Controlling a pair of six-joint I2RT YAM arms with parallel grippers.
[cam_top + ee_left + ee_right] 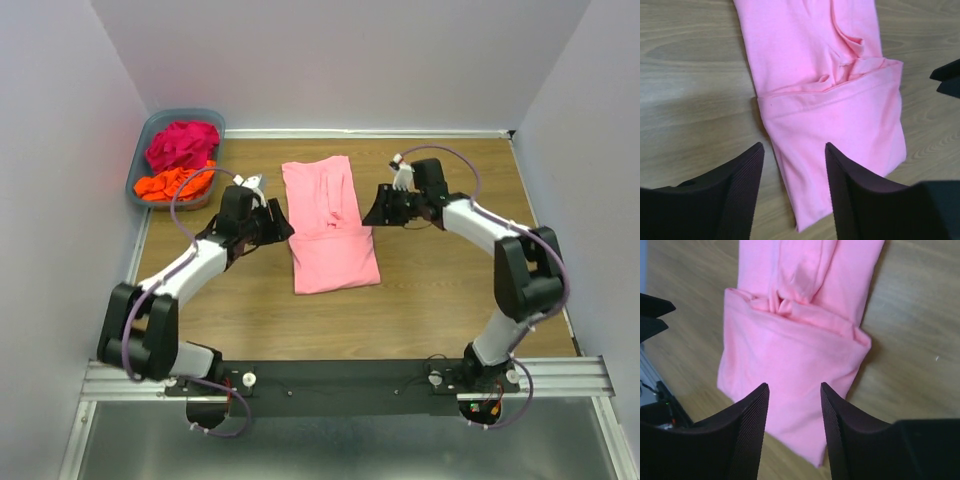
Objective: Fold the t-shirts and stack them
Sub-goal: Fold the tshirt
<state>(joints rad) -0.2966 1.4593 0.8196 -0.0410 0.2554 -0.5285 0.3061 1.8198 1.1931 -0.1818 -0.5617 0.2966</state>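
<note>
The light pink t-shirt lies partly folded in the middle of the table, its near part doubled over into a thicker block. It shows in the left wrist view and in the right wrist view. My left gripper is open and empty above the shirt's left edge. My right gripper is open and empty above the shirt's right edge. The magenta t-shirt and the orange t-shirt lie crumpled in the basket.
The grey-blue plastic basket stands at the far left corner against the wall. White walls close the table on the left, back and right. The arm bases sit on the black rail at the near edge.
</note>
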